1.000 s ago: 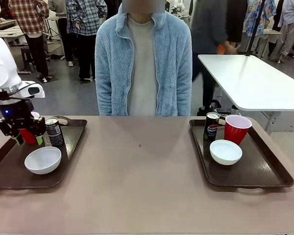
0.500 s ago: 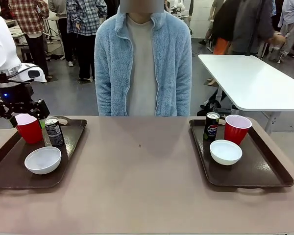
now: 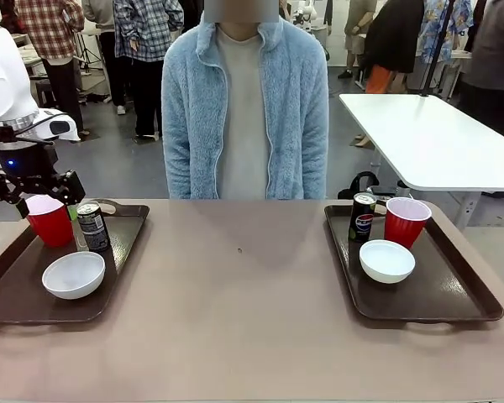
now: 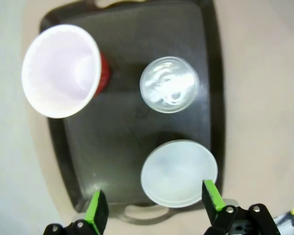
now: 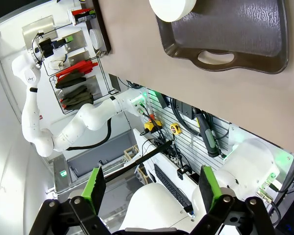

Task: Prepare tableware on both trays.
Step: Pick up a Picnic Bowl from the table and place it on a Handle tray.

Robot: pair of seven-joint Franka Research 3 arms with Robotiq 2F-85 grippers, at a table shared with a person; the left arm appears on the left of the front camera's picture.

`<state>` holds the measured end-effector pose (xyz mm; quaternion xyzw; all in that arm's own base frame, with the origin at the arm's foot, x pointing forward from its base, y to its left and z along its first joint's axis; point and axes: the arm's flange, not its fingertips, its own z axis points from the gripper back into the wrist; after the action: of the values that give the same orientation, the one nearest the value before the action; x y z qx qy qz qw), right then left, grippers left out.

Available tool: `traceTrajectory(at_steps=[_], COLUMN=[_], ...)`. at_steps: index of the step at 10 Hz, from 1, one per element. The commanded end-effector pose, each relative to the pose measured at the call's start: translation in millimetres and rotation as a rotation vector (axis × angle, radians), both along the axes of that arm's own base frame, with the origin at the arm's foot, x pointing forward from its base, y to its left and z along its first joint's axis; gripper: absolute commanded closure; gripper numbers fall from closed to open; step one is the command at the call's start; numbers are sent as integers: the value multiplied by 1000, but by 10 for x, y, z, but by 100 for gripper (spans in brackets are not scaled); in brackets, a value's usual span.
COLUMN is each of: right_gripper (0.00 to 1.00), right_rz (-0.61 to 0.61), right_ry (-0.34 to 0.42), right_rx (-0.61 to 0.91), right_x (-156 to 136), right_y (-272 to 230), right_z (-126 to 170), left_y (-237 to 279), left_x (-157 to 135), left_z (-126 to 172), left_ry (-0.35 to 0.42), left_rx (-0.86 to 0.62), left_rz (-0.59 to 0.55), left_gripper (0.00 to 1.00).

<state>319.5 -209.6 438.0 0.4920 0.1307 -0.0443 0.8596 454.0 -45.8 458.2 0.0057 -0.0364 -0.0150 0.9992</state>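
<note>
Left tray [image 3: 17, 290]: red cup [image 3: 50, 220] at far-left corner, silver-and-black can [image 3: 91, 227] just beside it, white bowl [image 3: 73, 274] nearer the robot's edge. All upright, all apart from each other.
Right tray [image 3: 454, 294]: second can [image 3: 363, 217] and second cup [image 3: 406, 221] side by side at the far end, second bowl [image 3: 387, 260] just in front. Same set on both, so looks about done.

Left gripper [image 3: 34, 189] hangs just above the red cup, jaws spread wide, nothing pinched. Left wrist view looks straight down: cup mouth [image 4: 61, 71], can top [image 4: 169, 90], bowl [image 4: 179, 174], green pads [image 4: 97, 211] clear of all three.
Right gripper [image 5: 149, 191]: jaws spread, empty, off past the tray's near handle [image 5: 215, 58], well away from the tableware.

Step in hand, by judgement: release and retreat from the cup.
- Lift straight up until pads are well above the rim, then swing out.
- No sideways motion low down: can sits close, easy to clip, slim so likely to tip.
- Keep jaws wide during the lift; light plastic cup could drag along on a pad.
- Leave the right arm parked.
</note>
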Motion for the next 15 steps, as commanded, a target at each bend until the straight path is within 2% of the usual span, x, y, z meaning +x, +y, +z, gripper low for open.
traceTrajectory(at_steps=[1,2,3,5,6,7,9,11,13,15], right_gripper=[0,0,0,0,0,0,0,0,0,0], right_rz=[2,2,2,2,2,2,2,2,2,2], right_ry=[-4,-4,-4,-4,-4,-4,-4,-4,-4,-4], right_rx=[8,8,8,8,8,8,8,8,8,8], right_x=[-6,-6,-6,-6,-6,-6,-6,-6,-6,-6], right_y=[3,3,3,3,3,3,3,3,3,3], right_z=[14,14,14,14,14,14,14,14,14,14], left_y=[80,201,431,1087,1447,1746,2148,2516,2750,2799], left_x=[47,23,-77,-244,-261,-412,-461,-495,-445,-431], left_z=[180,329,475,390,301,128,-79,-264,-314,-318], left_ry=[47,51,19,-60,-75,-93,-47,-57,-74,-48], left_rx=[-223,-381,-571,-866,-959,-1011,-1055,-1060,-1055,-1019], left_rz=[-135,-189,-258,-222,-179,-99,-43,51,75,74], left_gripper=[0,0,0,0,0,0,0,0,0,0])
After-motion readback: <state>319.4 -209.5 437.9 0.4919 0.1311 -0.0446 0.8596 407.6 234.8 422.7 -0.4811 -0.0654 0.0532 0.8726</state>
